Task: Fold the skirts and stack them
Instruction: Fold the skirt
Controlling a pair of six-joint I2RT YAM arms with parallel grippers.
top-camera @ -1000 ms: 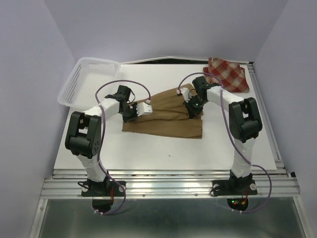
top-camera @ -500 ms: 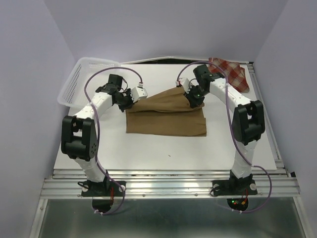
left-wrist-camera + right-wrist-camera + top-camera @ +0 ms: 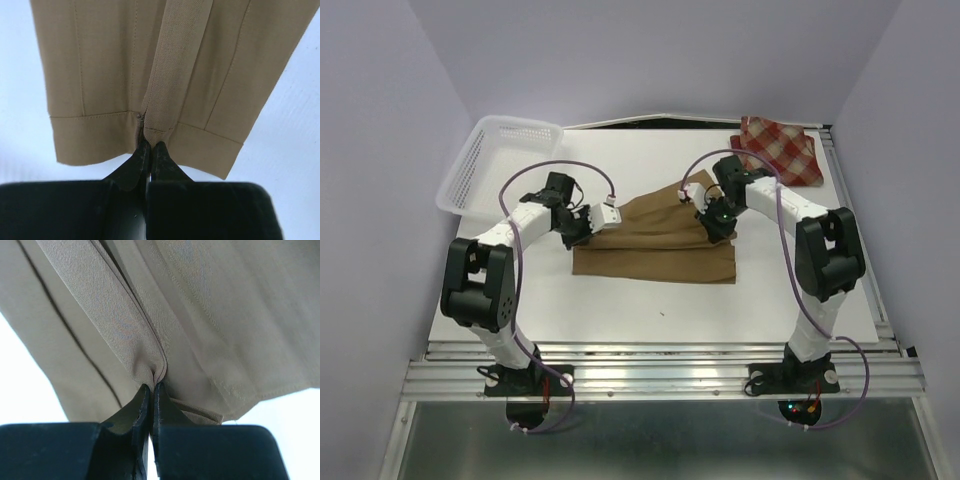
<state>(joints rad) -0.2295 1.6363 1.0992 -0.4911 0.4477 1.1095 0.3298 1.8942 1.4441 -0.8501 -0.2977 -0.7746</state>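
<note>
counter: a white top [image 3: 650, 300] seen from above, with two robot arms bolted side by side at its near edge and reaching toward the middle.
tan skirt: a plain brown cloth [image 3: 655, 250] lying around the middle of the counter. its near portion lies flat. its upper layer is gathered into a raised ridge running left to right between the two grippers.
left gripper: it sits [image 3: 590, 224] at the left end of the tan skirt. its wrist view shows the two black fingers [image 3: 137, 162] pressed together, pinching a narrow fold of cloth right at the stitched hem band. the rest of the hem spreads flat on either side of the pinch.
right gripper: it sits [image 3: 713, 225] at the right end of the tan skirt. its wrist view shows the fingers [image 3: 136, 402] closed tight on a bunched pleat, with creases fanning away from the pinch.
plaid skirt: a red and cream check cloth [image 3: 780, 150] lying folded at the far right corner of the counter. it is well apart from the tan skirt and touched by neither gripper.
basket: a white plastic mesh tray [image 3: 480, 165] at the far left corner of the counter, with nothing seen inside it.
</note>
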